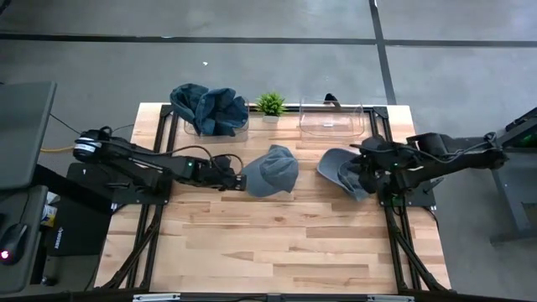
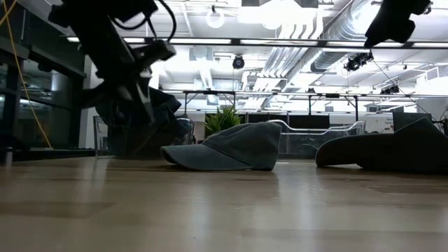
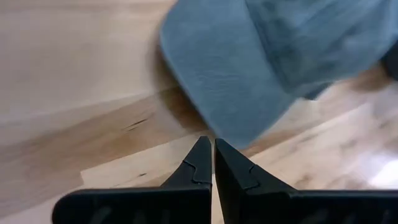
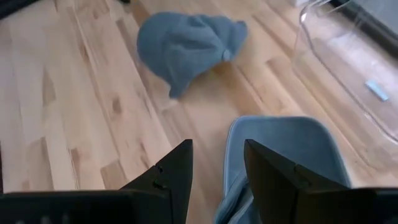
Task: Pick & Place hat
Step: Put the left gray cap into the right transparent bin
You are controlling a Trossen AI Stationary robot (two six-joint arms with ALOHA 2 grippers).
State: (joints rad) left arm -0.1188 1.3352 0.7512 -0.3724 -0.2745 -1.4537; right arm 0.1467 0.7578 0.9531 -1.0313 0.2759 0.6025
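A grey-blue cap (image 1: 273,170) lies crown-up in the middle of the table, its brim flat on the wood (image 2: 224,147). My left gripper (image 1: 238,179) is shut, low over the table at that cap's left side; its fingertips (image 3: 209,144) point at the brim (image 3: 217,81). A second grey cap (image 1: 340,170) lies to the right, in front of the clear bin (image 2: 392,150). My right gripper (image 4: 217,152) is partly open and hangs raised above that cap. My left gripper's shut fingertips (image 3: 202,155) stand right at the edge of the middle cap's brim (image 3: 239,134), slanting down from the table's left. I cannot tell whether they touch it. The cap lies flat on the table.
At the far edge stand a bin heaped with several dark blue caps (image 1: 210,109), a small green plant (image 1: 270,103) and a clear bin (image 1: 331,119) with nothing in it. Bare wood (image 1: 277,243) stretches across the near half of the table.
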